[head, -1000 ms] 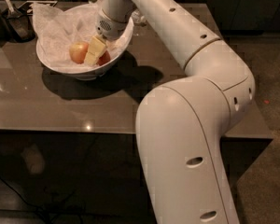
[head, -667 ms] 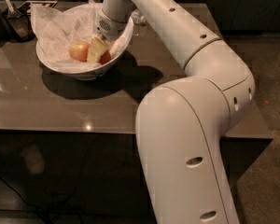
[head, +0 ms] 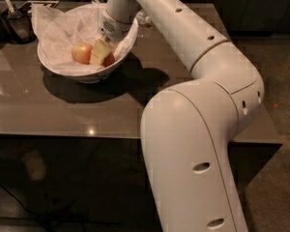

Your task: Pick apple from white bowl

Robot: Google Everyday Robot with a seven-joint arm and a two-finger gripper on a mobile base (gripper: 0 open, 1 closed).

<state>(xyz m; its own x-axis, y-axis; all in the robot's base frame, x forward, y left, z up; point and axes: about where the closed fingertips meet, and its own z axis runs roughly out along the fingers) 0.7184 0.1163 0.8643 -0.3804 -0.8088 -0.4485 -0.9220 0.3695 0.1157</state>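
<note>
The tool (head: 100, 52) hangs inside the white bowl (head: 53, 64) on the counter (head: 63, 110), between the apple (head: 109, 60) and a paler apple (head: 81, 53).

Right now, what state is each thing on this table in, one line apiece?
End effector: down inside the bowl, against the red apple.
Red apple: low in the bowl, partly hidden by the end effector.
Pale apple: lying free in the bowl, image-left of the end effector.
Paper: crumpled, lining the bowl.
Bowl: upright on the table.
</note>
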